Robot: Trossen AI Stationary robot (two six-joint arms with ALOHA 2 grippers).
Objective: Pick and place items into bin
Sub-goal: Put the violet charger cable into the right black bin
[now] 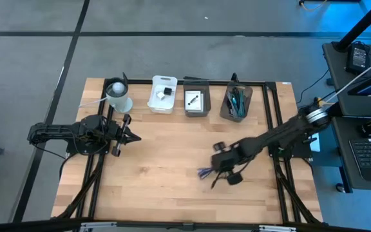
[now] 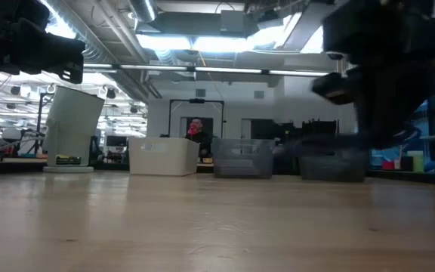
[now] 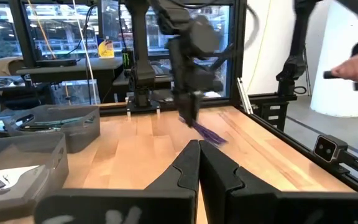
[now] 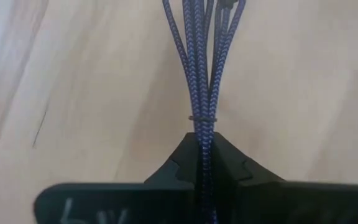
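Right gripper [image 4: 205, 149] clamped on purple braided cable [image 4: 202, 68]
Cable sticks out above the table [image 1: 166, 167]; left gripper [image 1: 134, 136] pinched together, idle

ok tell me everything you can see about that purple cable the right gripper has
The purple braided cable is folded into a bundle of several parallel strands with a woven, fabric-like sheath, cinched by a thin tie just ahead of the fingers. The right gripper is shut on one end of the bundle, pinched between its dark fingers. The rest reaches out over the wooden table, right of centre on the near side. It does not touch the wood.
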